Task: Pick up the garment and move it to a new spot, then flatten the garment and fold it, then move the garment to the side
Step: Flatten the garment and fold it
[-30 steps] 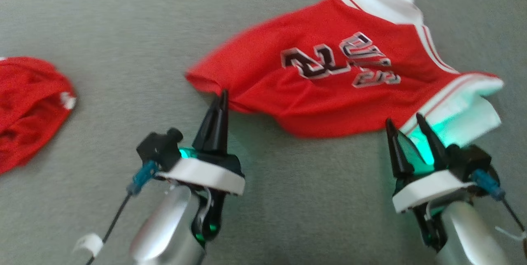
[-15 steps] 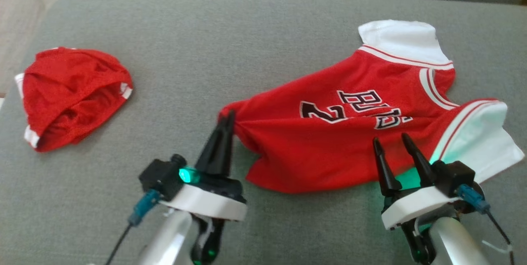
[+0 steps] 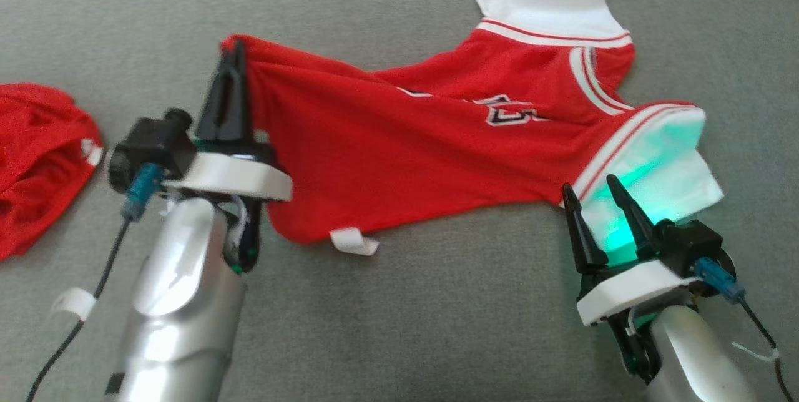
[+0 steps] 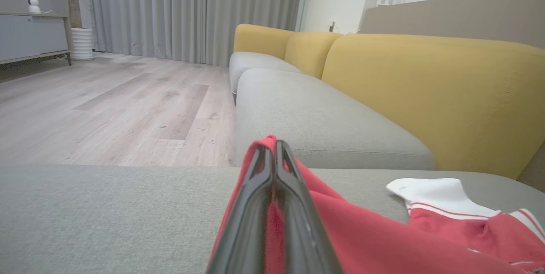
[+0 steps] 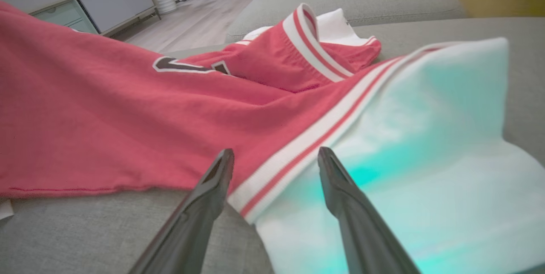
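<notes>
Head view is showing the jersey [image 3: 406, 146] lying stretched across the grey cushion [image 3: 437, 314], number side up and partly folded over itself. The left gripper [image 3: 233, 47] is pinching one red hem corner, its fingers pressed together on the cloth. That corner is standing raised off the cushion, while the rest is draping down and to the right. A white tag [image 3: 352, 241] is sticking out from the lower hem onto the cushion.

The right gripper [image 3: 589, 185] is sitting at the near white sleeve [image 3: 649, 171] with its fingers apart, gripping nothing, and green light is falling on the sleeve. Right wrist view is showing the sleeve's striped trim running between the two spread fingers. Whether the tips are touching the cloth I cannot tell.

A red bundle [image 3: 37, 152] is lying crumpled at the cushion's left, well apart from the jersey.

Left wrist view is showing red cloth poking out between the closed fingers. A yellow backrest [image 4: 425, 87] is rising beyond, and a wood floor [image 4: 106, 108] is lying off to that view's left.
</notes>
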### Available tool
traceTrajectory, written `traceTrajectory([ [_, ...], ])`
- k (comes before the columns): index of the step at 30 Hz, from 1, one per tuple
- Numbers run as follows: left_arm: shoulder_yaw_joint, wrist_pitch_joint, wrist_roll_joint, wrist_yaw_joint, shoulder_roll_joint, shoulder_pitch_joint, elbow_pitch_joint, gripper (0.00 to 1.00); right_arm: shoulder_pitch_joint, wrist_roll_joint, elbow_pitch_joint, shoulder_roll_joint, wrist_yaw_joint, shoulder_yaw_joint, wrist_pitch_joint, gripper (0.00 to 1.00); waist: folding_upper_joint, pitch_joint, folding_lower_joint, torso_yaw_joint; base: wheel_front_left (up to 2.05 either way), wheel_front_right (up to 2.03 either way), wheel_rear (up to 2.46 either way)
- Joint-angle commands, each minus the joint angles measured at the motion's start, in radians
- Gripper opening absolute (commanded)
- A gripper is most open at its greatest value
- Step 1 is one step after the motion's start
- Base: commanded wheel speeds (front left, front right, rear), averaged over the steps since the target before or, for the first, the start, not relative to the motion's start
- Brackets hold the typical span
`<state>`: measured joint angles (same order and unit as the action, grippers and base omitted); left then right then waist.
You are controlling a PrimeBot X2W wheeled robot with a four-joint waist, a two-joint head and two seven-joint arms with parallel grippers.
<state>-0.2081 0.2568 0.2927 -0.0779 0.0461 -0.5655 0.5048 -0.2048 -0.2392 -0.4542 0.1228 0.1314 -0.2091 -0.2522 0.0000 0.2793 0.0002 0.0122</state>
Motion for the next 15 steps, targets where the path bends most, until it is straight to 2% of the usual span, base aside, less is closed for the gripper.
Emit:
traceTrajectory([
  [1, 0.053, 0.005, -0.014, 0.014, 0.02, -0.032, -0.012, 0.11, -0.02, -0.008, 0.033, 0.008, -0.001, -0.02, -0.01, 1.0, 0.0, 0.014, -0.0002, -0.02, 0.0, 0.0, 0.0],
  [2, 0.07, 0.005, -0.026, 0.026, 0.021, -0.041, 0.006, 0.22, -0.022, -0.008, 0.035, 0.006, -0.001, -0.02, -0.01, 1.0, 0.0, 0.014, -0.0002, -0.024, 0.0, 0.0, 0.0],
  [3, 0.084, 0.005, -0.04, 0.039, 0.022, -0.048, 0.021, 0.4, -0.023, -0.007, 0.038, 0.005, -0.001, -0.019, -0.01, 1.0, 0.0, 0.014, -0.0002, -0.027, 0.0, 0.0, 0.0],
  [4, 0.095, 0.005, -0.052, 0.051, 0.022, -0.05, 0.04, 1.0, -0.025, -0.006, 0.042, 0.003, -0.001, -0.015, -0.01, 1.0, 0.0, 0.013, -0.0002, -0.029, 0.0, 0.0, 0.0],
  [8, 0.135, 0.005, -0.081, 0.082, 0.018, -0.033, 0.073, 1.0, -0.028, 0.001, 0.056, -0.01, -0.001, 0.005, -0.01, 1.0, 0.0, -0.003, -0.0002, -0.032, 0.0, 0.0, 0.0],
  [15, 0.172, 0.005, -0.108, 0.08, 0.008, 0.131, 0.005, 1.0, 0.001, 0.027, 0.096, -0.042, -0.001, 0.077, -0.01, 1.0, 0.0, -0.067, -0.0002, -0.017, 0.0, 0.0, 0.0],
])
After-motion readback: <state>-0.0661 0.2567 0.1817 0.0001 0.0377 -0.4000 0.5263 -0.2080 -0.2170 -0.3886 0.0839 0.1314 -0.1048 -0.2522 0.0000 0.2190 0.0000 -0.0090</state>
